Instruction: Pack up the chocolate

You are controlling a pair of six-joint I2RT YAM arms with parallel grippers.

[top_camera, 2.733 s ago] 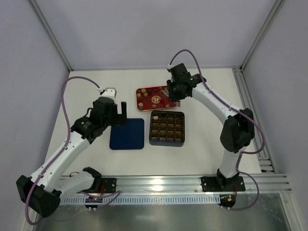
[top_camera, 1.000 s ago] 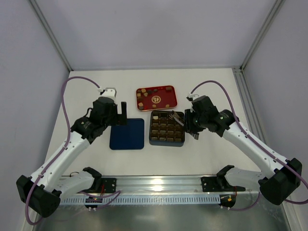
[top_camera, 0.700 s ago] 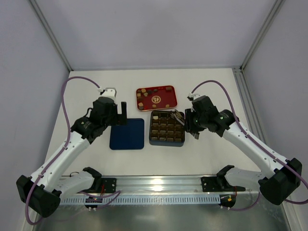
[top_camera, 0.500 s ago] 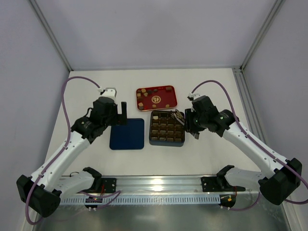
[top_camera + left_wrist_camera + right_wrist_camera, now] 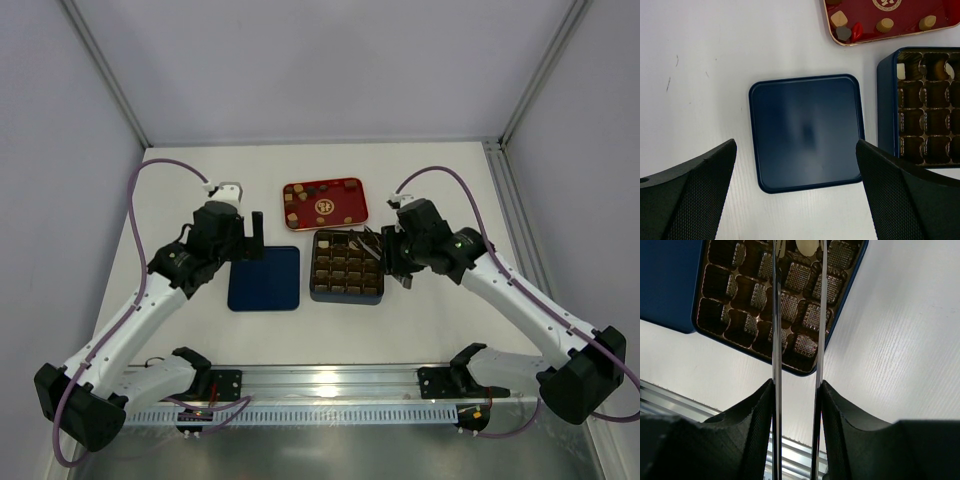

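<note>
The chocolate pieces, tan [image 5: 838, 18] and brown, lie on the red tray [image 5: 350, 205]. Others sit in cells of the dark gridded box [image 5: 347, 298]. My right gripper [image 5: 395, 255] hovers at the box's right side, shut on metal tweezers [image 5: 776, 315]. The blades stand slightly apart, their tips over the box's far right corner. A whitish piece [image 5: 807, 245] lies in a cell between the tips, at the frame's top edge. My left gripper [image 5: 795, 145] hangs open and empty above the blue lid [image 5: 805, 132].
The lid [image 5: 265, 279] lies flat to the left of the box [image 5: 887, 100], with the tray behind both. A metal rail [image 5: 400, 380] runs along the near table edge. Grey walls close in the back and sides.
The right arm swung from the red tray to the box's right side. Over the last second the tweezers' blades have spread slightly. The left arm has not moved.
</note>
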